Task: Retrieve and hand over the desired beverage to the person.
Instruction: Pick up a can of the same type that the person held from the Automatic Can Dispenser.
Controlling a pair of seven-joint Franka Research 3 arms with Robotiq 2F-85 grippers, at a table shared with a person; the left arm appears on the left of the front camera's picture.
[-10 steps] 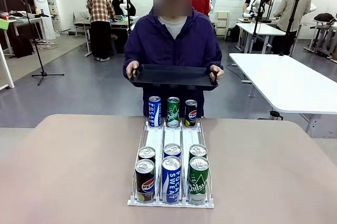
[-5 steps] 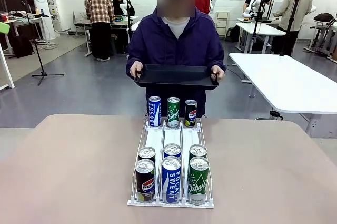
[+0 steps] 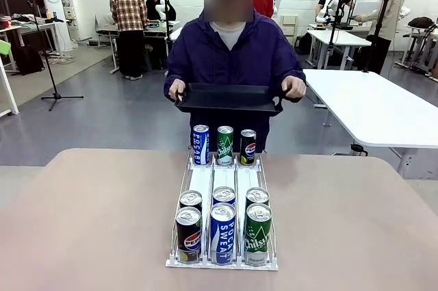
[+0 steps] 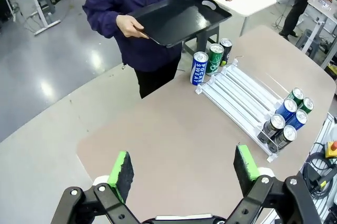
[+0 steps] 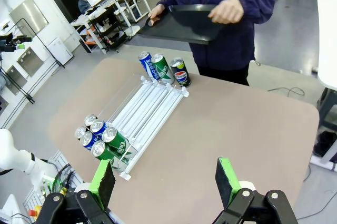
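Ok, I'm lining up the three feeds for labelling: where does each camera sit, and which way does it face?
Front: fixed at the robot's edge of the table, facing across the can rack to the person holding a black tray.
Left wrist: high above the table, looking down past the open left claw.
Right wrist: likewise, past the open right claw.
Shared: both wrist views show rack, tray and person.

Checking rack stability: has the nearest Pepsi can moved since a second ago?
No. The nearest Pepsi can stands at the same spot, at the rack's near end.
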